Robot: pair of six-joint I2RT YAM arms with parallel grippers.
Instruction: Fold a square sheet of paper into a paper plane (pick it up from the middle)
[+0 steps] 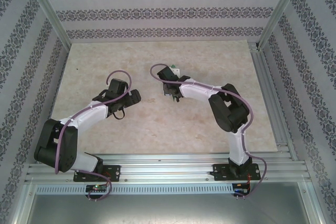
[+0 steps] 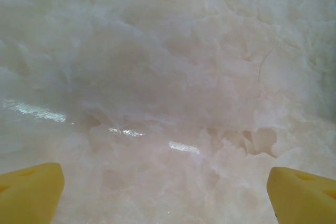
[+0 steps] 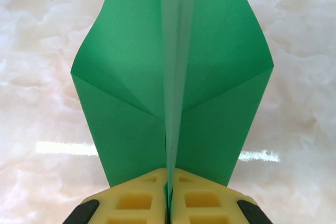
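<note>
The paper plane (image 3: 173,77) sits clamped in the right end effector (image 3: 168,177), long axis pointing straight ahead. The left end effector (image 2: 168,187) stands apart, empty.

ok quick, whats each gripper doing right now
left gripper: open, holding nothing, above the table
right gripper: closed on the green paper plane, pinching its centre fold
</note>
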